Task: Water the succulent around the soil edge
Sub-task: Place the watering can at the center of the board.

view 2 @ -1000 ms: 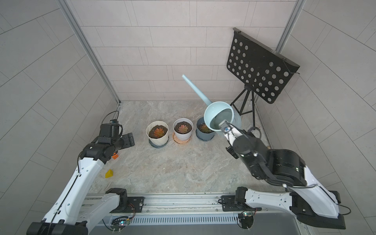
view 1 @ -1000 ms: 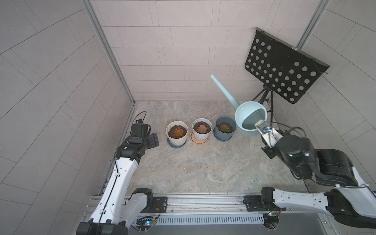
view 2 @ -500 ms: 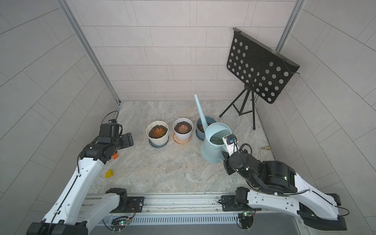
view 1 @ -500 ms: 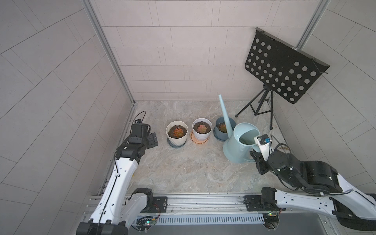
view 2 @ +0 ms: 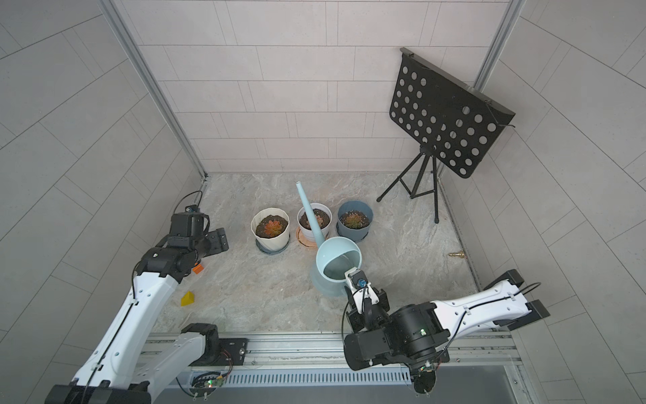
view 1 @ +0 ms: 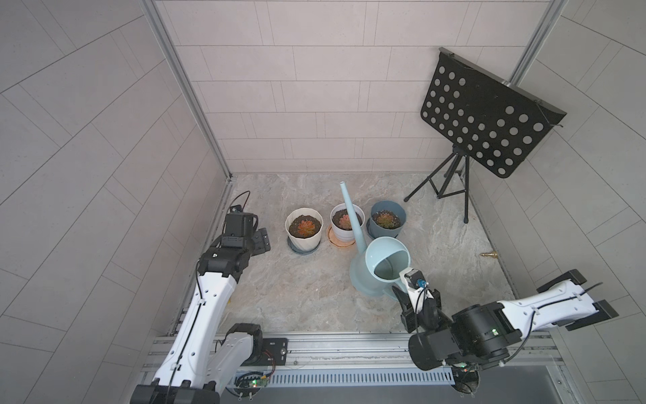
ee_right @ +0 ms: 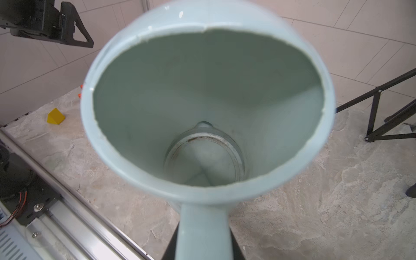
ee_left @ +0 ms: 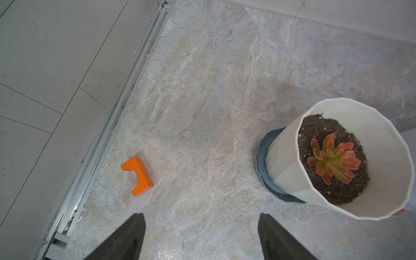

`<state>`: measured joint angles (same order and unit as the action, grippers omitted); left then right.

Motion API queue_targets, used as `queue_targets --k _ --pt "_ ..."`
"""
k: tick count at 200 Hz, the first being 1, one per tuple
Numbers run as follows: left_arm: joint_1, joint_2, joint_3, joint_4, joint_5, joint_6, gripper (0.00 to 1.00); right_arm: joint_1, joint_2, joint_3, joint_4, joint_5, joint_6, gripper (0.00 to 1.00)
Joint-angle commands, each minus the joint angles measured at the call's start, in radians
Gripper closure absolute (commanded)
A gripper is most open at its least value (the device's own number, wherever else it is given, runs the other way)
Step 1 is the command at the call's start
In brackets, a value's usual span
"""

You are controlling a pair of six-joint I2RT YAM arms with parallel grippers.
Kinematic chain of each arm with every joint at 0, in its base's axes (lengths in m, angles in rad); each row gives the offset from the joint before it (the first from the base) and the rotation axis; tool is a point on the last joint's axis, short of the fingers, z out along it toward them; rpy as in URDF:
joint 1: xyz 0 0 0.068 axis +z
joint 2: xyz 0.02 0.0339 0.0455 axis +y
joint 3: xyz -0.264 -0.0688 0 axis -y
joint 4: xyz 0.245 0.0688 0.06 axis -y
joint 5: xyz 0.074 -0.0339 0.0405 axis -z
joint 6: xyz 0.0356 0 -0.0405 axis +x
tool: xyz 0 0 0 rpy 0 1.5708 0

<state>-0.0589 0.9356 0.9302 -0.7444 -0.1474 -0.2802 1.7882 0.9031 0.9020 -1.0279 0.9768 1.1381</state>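
**Right end effector (view 1: 401,297) clamped on the handle (ee_right: 203,225) of the watering can (view 1: 370,280), which is held in the air toward the bench's (view 1: 297,297) front edge, before 3 potted succulents (view 1: 304,227).**

The left end effector (ee_left: 201,219) gapes empty near the left edge. The can looks like thin, smooth plastic: light, probably nose-heavy through its long spout (view 1: 351,217) and prone to swivel, so the handle suits. The water level is unreadable. The spout hides part of the middle pot (view 1: 339,233), and the handle hides the contact pads.

2 white arms (view 1: 206,300), black joints (view 1: 479,328), black cables (view 1: 246,191), black left gripper (ee_left: 201,216).
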Motion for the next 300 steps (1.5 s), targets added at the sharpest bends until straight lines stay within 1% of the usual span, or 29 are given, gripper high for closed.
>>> queue_targets --k 1,17,32,68,90,151,166,191,197,200,207,228,276,288,300 --pt "0.004 -0.015 -0.014 0.016 -0.016 -0.004 0.14 0.006 0.008 -0.027 0.031 0.182 0.174 1.00" --pt "0.005 -0.019 -0.016 0.016 -0.016 -0.004 0.14 0.006 0.040 -0.041 0.017 0.220 0.249 1.00" --pt "0.005 -0.018 -0.015 0.016 -0.015 -0.005 0.14 -0.005 0.078 -0.042 0.005 0.246 0.290 1.00" --pt "0.004 -0.019 -0.014 0.016 -0.014 -0.005 0.14 -0.078 0.192 -0.042 -0.013 0.166 0.372 1.00" --pt "0.005 -0.019 -0.015 0.016 -0.015 -0.005 0.14 -0.101 0.251 -0.044 -0.016 0.121 0.413 1.00" --pt "0.004 -0.018 -0.013 0.016 -0.012 -0.005 0.14 -0.181 0.306 -0.083 0.151 0.012 0.356 1.00" --pt "0.004 -0.015 -0.013 0.016 -0.012 -0.007 0.14 -0.207 0.323 -0.072 0.180 -0.014 0.331 1.00" --pt "0.004 -0.016 -0.013 0.016 -0.013 -0.007 0.14 -0.208 0.387 -0.024 0.191 -0.042 0.323 1.00" --pt "0.005 -0.018 -0.013 0.015 -0.014 -0.007 0.14 -0.209 0.405 -0.013 0.191 -0.045 0.327 1.00" --pt "0.005 -0.018 -0.013 0.015 -0.014 -0.007 0.14 -0.242 0.412 -0.008 0.191 -0.046 0.330 1.00" --pt "0.004 -0.018 -0.013 0.015 -0.014 -0.008 0.14 -0.251 0.434 0.002 0.190 -0.056 0.342 1.00" --pt "0.005 -0.018 -0.013 0.014 -0.014 -0.007 0.14 -0.258 0.481 0.022 0.174 -0.071 0.395 1.00" --pt "0.004 -0.018 -0.011 0.014 -0.009 -0.008 0.14 -0.273 0.508 0.051 0.144 -0.106 0.436 1.00" --pt "0.004 -0.020 -0.013 0.014 -0.011 -0.007 0.13 -0.285 0.516 0.053 0.147 -0.132 0.446 0.87" --pt "0.004 -0.022 -0.013 0.014 -0.012 -0.007 0.13 -0.290 0.525 0.058 0.155 -0.148 0.445 0.84"
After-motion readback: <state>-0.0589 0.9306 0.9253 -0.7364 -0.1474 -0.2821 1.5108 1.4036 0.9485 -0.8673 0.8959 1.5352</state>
